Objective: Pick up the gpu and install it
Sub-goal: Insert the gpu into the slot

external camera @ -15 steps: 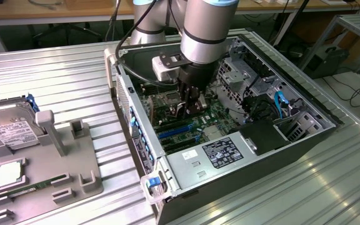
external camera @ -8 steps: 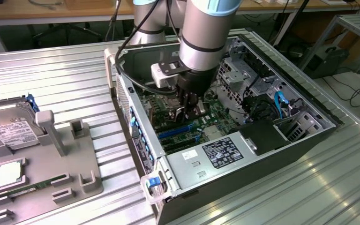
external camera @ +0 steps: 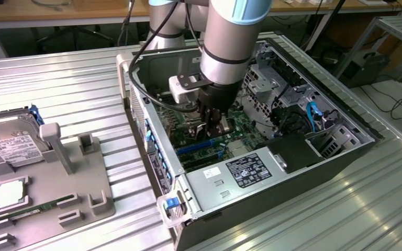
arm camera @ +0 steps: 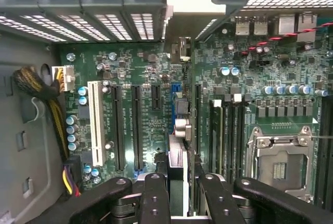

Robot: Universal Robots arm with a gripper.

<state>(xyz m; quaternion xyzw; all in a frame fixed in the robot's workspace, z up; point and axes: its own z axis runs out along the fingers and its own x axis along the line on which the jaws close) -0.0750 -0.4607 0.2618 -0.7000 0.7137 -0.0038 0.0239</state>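
1. Firstly, at the exterior view's left, a grey holder [external camera: 75, 172] lies on the ribbed metal table [external camera: 68, 89]. A hard drive [external camera: 9, 141] with a white label stands propped in it, and a narrow green memory stick [external camera: 33, 209] lies nearer its front edge.
2. Next, towards the middle, an open computer case [external camera: 152, 130] lies on its side with its motherboard [external camera: 187, 130] facing up.
3. The arm [external camera: 229, 42] reaches straight down into the case, and its gripper [external camera: 213, 125] hangs low over the board, just above a blue slot [external camera: 197, 146].
4. The pincer is drawn narrow and clamps the gpu [external camera: 221, 127] between its fingers, so the card stands on edge inside the case.
5. In the wrist view, the two black fingers [arm camera: 156, 198] sit on either side of the gpu [arm camera: 178, 156]. It is seen edge-on and runs away towards the rear wall, where its silver bracket [arm camera: 182, 5] meets the row of vented slot covers.
6. The card lies in line with the blue slot, between the long white slot [arm camera: 96, 120] and the processor socket [arm camera: 281, 161]. Whether its lower edge is pressed home cannot be told.
7. Further to the exterior view's right, a silver power supply [external camera: 250, 167] with a dark label fills the case's near corner, and a blue cable [external camera: 311, 112] loops beyond it.
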